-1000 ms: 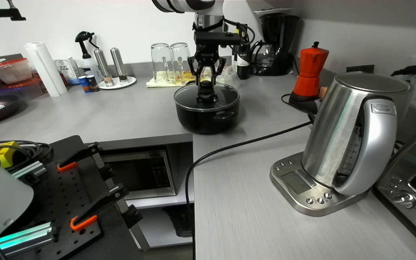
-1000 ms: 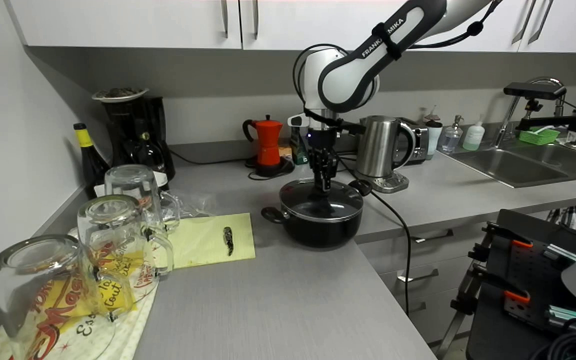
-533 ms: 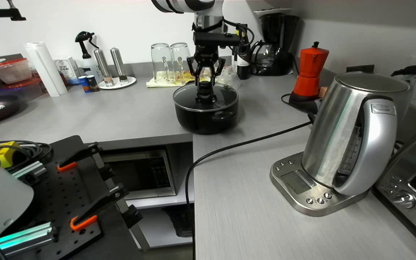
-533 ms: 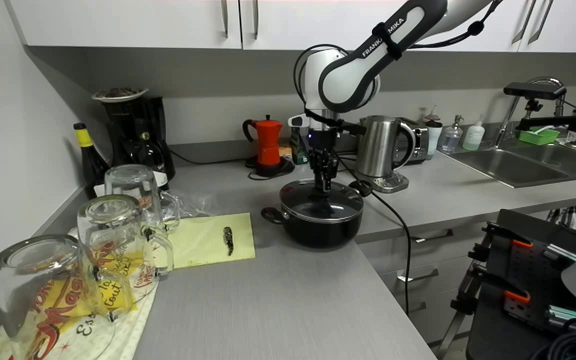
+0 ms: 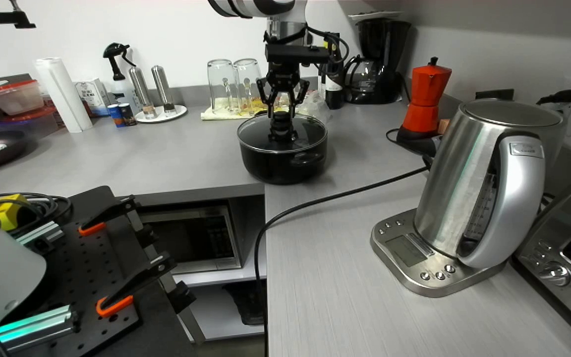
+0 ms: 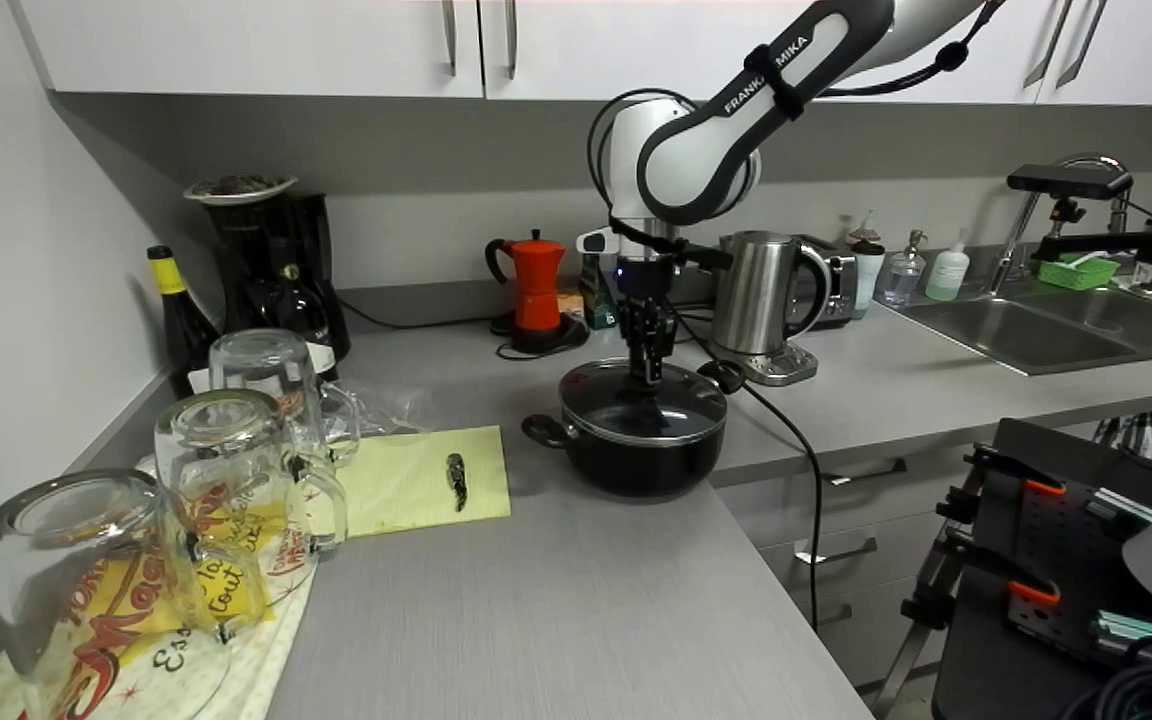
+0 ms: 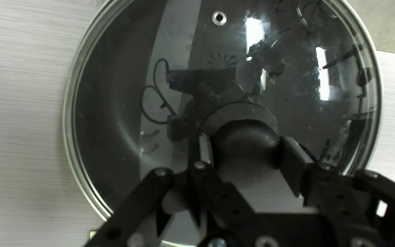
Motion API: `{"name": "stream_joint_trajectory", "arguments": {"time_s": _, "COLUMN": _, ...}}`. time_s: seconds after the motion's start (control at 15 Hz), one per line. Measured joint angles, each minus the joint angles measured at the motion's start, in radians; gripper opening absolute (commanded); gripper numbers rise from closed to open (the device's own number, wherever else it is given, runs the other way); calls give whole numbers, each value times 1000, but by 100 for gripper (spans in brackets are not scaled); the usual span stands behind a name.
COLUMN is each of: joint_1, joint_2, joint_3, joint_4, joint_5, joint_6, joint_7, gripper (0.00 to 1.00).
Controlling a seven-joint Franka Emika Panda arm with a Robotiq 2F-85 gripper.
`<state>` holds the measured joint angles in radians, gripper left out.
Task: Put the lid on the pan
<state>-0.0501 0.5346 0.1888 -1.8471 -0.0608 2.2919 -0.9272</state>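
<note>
In the wrist view the black two-fingered gripper [image 7: 245, 151] reaches in from 6 o'clock and grasps the rounded black knob [image 7: 247, 139] of the clear, metal-rimmed, round glass lid [image 7: 214, 92], one finger against the knob's 9 o'clock side and the other against its 3 o'clock side, with a small steel vent [image 7: 219, 18] near 12. In both exterior views the lid lies directly beneath the gripper, level on top of the round black pan [image 6: 641, 468], which stands on the grey countertop [image 6: 536, 600].
</note>
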Motion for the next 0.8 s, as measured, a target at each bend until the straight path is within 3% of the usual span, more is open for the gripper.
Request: {"name": "stream_joint_trajectory", "arguments": {"time_s": 0.8, "joint_1": 24, "joint_2": -5, "joint_3": -18, "joint_4": -7, "joint_5": -21, "joint_6": 11, "joint_7": 10, "gripper": 26}}
